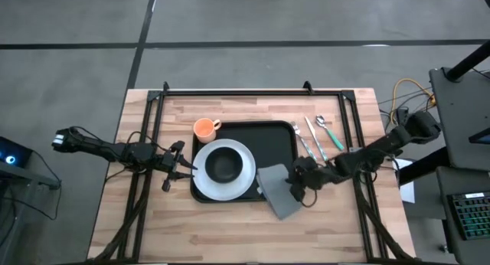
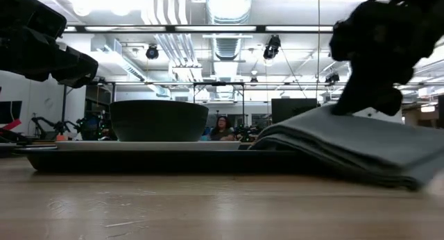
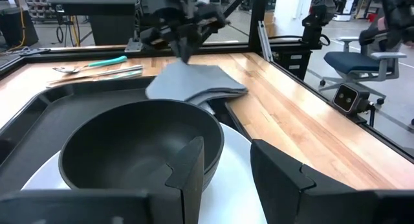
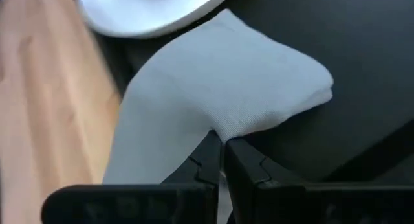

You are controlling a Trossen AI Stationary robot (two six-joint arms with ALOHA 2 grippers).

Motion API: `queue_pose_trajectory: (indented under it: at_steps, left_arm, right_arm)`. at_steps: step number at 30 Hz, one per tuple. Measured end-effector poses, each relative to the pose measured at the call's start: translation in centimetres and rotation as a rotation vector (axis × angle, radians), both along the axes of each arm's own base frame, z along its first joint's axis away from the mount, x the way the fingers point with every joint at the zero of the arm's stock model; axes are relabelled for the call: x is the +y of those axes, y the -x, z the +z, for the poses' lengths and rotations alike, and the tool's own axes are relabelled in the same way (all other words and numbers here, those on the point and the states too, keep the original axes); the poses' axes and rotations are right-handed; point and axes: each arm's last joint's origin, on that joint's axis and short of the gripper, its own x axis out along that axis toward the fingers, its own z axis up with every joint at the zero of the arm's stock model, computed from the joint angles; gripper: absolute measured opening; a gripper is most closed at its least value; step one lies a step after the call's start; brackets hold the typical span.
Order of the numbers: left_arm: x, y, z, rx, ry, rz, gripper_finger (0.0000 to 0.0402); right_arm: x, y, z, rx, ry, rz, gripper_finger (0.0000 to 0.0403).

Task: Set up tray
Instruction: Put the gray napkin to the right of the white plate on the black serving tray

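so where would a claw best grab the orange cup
By the rim, from straight above. The orange cup stands upright and open-topped at the tray's far left corner, so one wall fits between the fingers. Its small handle points right; the plate sits close on the near side, so avoid a side approach.

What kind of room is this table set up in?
Probably a robotics lab or workshop: exposed ceiling ducts and strip lights overhead, an office chair beside the table, and a person at a far workstation.

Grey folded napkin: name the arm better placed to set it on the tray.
Right. The right gripper is shut on the grey folded cloth napkin overlapping the flat black rectangular tray; the left gripper waits beside the white plate.
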Motion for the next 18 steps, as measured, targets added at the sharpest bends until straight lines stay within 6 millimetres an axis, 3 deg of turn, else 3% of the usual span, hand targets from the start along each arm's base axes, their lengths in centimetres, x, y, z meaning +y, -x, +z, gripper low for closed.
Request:
queue_pose_trajectory:
  at_steps: [11, 18]
  left_arm:
    - [0.0, 0.0, 0.0, 0.000, 0.000, 0.000, 0.0109]
    - [0.0, 0.0, 0.0, 0.000, 0.000, 0.000, 0.0109]
  right_arm:
    - [-4.7, -1.2, -0.5, 0.028, -0.025, -0.243, 0.0008]
    - [-5.9, -1.9, -2.4, 0.084, -0.047, -0.344, 0.0008]
